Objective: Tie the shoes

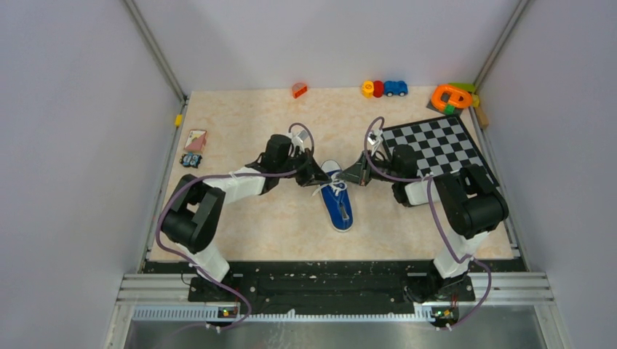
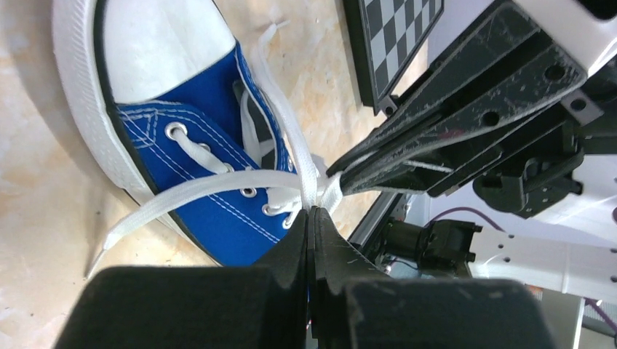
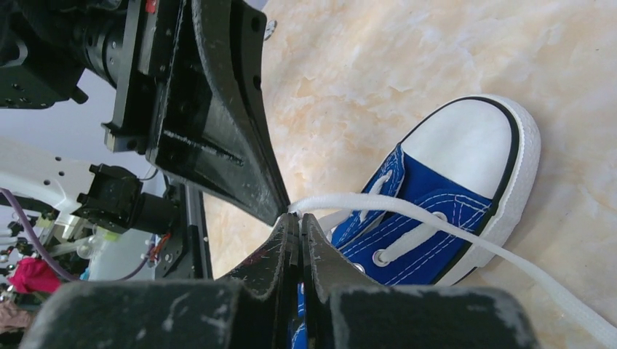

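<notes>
Shoe (image 1: 340,206): a small blue sneaker that sits on its sole in the middle of the surface (image 1: 255,233). It lies between the two arms, with its white toe cap (image 1: 331,169) pointing away from their bases. Its white laces (image 2: 218,182) run through the eyelets, but no knot or bow can be seen. One strand trails loose across the surface beside the shoe, and another runs up past the toe.

Both arms meet just over the eyelets, tip nearly against tip. The left jaws are pressed together with lace strands gathered at their tips, so they appear clamped on the laces. The right jaws come in from the opposite side and are also together, pinching a strand that runs out flat across the front of the shoe.

The step in hand looks like working a loop of lace between the two grippers. To do it well, the two arms should stay close together and move gently. The shoe is light and nothing pins it, so a lopsided or upward pull would likely turn it or lift it. The flat lace could also slip from a pinch this close to the tips, so a slow, steady pull is safer than a jerk.

Farther out, a checkered board (image 1: 444,145) lies to the right, and small toys (image 1: 384,89) sit along the far edge, well apart from the shoe.
</notes>
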{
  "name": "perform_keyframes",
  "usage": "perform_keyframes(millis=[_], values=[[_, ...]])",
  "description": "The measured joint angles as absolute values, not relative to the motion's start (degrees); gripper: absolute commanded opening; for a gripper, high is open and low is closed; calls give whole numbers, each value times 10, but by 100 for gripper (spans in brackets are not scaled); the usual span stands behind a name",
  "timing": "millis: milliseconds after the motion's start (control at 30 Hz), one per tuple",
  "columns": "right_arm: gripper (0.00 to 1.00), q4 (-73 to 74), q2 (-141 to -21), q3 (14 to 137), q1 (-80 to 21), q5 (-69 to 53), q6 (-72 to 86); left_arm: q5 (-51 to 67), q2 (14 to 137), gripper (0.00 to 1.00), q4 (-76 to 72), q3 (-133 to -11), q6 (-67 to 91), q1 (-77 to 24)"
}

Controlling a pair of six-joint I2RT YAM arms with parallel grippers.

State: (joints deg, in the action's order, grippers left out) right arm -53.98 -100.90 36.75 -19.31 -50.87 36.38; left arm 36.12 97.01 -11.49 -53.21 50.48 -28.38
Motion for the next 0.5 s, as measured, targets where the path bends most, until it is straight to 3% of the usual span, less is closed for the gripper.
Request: perform_keyframes(millis=[500], values=[[0,-539,-1009,368,-193,-509,376,314,933,0,-114,-513,459,-333]])
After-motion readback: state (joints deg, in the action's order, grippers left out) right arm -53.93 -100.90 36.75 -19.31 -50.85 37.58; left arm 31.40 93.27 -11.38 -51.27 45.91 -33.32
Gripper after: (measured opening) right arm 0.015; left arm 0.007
